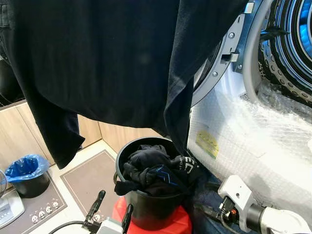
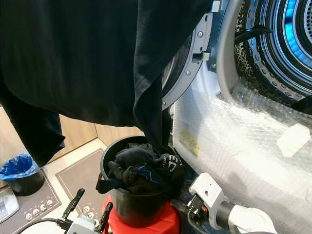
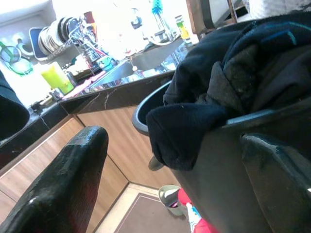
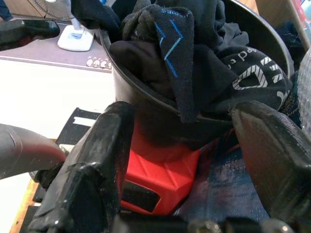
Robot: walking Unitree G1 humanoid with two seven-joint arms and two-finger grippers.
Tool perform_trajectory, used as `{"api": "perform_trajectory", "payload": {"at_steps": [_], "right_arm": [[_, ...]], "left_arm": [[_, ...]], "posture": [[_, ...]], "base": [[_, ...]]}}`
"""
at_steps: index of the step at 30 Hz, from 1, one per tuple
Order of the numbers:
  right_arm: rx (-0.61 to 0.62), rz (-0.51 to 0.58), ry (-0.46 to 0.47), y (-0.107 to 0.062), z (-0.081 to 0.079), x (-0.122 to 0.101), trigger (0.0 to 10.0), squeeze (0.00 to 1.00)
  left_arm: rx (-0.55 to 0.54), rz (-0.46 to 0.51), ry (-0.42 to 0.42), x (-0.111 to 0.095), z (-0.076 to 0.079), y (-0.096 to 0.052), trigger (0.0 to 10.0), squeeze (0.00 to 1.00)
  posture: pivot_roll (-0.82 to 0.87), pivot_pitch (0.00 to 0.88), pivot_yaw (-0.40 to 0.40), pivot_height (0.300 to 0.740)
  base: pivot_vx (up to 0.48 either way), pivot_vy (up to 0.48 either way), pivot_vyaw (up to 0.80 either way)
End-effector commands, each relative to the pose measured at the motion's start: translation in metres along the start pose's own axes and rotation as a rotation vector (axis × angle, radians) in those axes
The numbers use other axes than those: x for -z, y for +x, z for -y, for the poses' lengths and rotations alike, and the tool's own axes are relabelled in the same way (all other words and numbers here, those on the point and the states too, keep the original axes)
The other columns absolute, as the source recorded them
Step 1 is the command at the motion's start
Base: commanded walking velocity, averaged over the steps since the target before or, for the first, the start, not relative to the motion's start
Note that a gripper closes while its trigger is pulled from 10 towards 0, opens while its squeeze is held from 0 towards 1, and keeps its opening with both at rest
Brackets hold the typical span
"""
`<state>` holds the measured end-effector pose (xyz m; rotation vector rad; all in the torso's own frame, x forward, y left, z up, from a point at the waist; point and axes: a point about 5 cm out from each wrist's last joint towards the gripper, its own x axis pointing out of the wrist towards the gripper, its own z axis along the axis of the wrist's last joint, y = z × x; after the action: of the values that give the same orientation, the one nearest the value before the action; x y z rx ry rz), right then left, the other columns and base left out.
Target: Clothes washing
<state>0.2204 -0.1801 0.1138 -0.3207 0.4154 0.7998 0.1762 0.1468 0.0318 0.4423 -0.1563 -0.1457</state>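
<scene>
Loading washer drum (image 1: pixel 292 44) | black bucket (image 1: pixel 146 204) of dark clothes (image 1: pixel 151 170), lower centre | left gripper (image 1: pixel 109 209), right gripper (image 4: pixel 180 160): both spread wide, empty | advice: pinch topmost garment, lift clear of rim.

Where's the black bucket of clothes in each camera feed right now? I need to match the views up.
Left eye view: black bucket, bottom centre, on the red stool.
Right eye view: bucket bottom, left of centre.
Left wrist view: its wall close up, clothes spilling over the rim.
Right wrist view: bucket upper centre, beyond the open right end effector.
Shared landmark: the dark clothes heaped in it.
</scene>
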Motion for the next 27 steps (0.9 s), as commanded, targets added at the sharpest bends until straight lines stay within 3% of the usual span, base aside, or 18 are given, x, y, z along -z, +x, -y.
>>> {"api": "perform_trajectory", "payload": {"at_steps": [1, 3, 5, 22, 27], "right_arm": [[0.162, 0.003, 0.047, 0.024, 0.004, 0.005, 10.0, 0.00], [0.300, 0.009, 0.114, 0.049, 0.002, 0.005, 10.0, 0.00], [0.318, 0.025, 0.117, 0.058, -0.004, 0.000, 10.0, 0.00], [0.266, 0.136, 0.113, 0.073, -0.019, -0.019, 10.0, 0.00], [0.217, 0.136, 0.059, 0.090, -0.033, -0.027, 10.0, 0.00]], "left_arm": [[0.002, -0.011, 0.000, -0.001, -0.003, 0.000, 10.0, 0.00], [0.001, -0.010, 0.000, -0.003, -0.005, 0.001, 10.0, 0.00], [0.003, -0.010, 0.000, -0.004, -0.006, 0.002, 10.0, 0.00], [0.012, -0.019, -0.003, -0.006, -0.006, 0.002, 10.0, 0.00], [0.016, -0.024, -0.013, -0.007, -0.005, 0.002, 10.0, 0.00]], "posture": [[-0.06, 0.000, 0.006, 0.740], [-0.06, 0.000, 0.006, 0.740], [-0.06, 0.000, 0.007, 0.740], [-0.06, 0.000, 0.005, 0.740], [-0.06, 0.000, 0.002, 0.740]], "base": [[0.000, 0.000, 0.00], [0.000, 0.000, 0.00], [0.000, 0.000, 0.00], [0.000, 0.000, 0.00], [0.000, 0.000, 0.00]]}}
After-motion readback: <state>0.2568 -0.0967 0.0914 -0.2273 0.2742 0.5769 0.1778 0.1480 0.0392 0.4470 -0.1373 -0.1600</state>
